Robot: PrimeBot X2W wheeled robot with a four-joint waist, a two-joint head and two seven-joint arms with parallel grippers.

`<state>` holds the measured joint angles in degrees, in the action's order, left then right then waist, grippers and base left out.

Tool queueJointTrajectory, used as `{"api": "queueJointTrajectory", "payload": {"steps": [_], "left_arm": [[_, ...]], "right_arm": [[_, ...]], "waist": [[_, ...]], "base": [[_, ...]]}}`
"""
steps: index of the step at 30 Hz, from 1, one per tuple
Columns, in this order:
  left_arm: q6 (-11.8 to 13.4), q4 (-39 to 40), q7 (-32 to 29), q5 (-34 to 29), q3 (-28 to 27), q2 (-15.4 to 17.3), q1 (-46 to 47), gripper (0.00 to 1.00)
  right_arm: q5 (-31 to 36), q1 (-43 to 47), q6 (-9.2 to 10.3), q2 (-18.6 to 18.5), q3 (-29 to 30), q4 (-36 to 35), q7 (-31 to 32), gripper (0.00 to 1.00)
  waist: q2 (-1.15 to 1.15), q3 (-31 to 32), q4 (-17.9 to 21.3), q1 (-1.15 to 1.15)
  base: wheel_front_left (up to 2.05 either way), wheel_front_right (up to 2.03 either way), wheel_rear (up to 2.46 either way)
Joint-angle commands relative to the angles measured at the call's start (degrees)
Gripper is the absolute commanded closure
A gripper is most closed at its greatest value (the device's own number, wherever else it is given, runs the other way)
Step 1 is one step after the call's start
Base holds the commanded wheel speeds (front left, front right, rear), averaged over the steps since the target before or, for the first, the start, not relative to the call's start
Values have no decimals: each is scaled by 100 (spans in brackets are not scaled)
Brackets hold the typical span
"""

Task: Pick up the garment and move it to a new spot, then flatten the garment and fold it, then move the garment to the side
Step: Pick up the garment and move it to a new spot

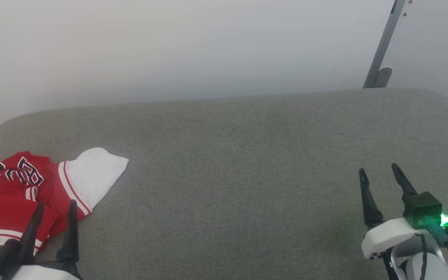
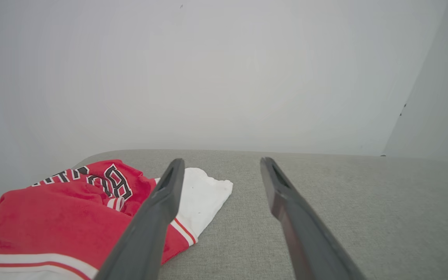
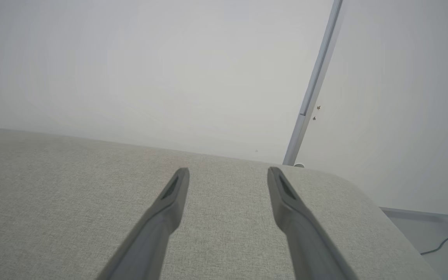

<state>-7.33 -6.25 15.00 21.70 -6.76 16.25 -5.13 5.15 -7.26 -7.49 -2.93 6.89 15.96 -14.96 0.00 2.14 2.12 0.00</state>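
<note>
Starting nearest you, your left hand (image 1: 55, 203) sits at the near left, its two fingers spread wide with nothing between them and the tips over the garment's near right part. Your right hand (image 1: 378, 169), just as wide and empty, is well apart at the near right. The garment (image 1: 10, 198) lies crumpled at the left end of the grey padded surface (image 1: 239, 175), and its white sleeve (image 1: 95, 171) reaches right and away. The left arm is clearly the nearer one, so it looks best placed for the pick. Bare padding runs rightward across the middle, which gives you room. Beyond it the rounded far edge meets the pale wall (image 1: 169, 46), with a metal post (image 1: 383, 42) at far right.
</note>
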Motion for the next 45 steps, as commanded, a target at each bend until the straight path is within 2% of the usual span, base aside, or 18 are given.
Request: {"api": "queueJointTrajectory", "payload": {"steps": [1,8,16,23,34,40,45], "left_arm": [[-15,-7,25,46,1,30,5,0],[-15,-68,25,76,-57,54,16,0],[-15,-226,24,-38,-282,39,33,0],[36,-459,24,-189,-677,-42,86,0],[143,-573,24,-304,-916,-94,17,0],[155,-550,-27,-245,-883,-62,-33,0],[144,-517,-122,-175,-858,-9,49,0]], "right_arm": [[10,43,0,2,-2,-45,-34,0],[-32,91,1,-34,-142,-73,-35,0],[-108,9,1,-102,-454,36,-35,0],[-215,-141,1,-142,-891,212,-35,0],[-379,-302,1,-142,-1343,397,-35,0],[-407,-270,1,-128,-1368,428,-35,0],[-402,-272,1,-119,-1366,408,-35,0]], "waist": [[0,3,-5,0],[0,54,-120,0],[0,152,-444,0],[0,298,-1026,0],[0,463,-1854,0],[0,522,-2152,0],[0,498,-2212,0]], "base": [[0,0,0],[0,0,0],[0,0,0],[0,0,0],[0,0,0],[0,0,0],[0,0,0]]}}
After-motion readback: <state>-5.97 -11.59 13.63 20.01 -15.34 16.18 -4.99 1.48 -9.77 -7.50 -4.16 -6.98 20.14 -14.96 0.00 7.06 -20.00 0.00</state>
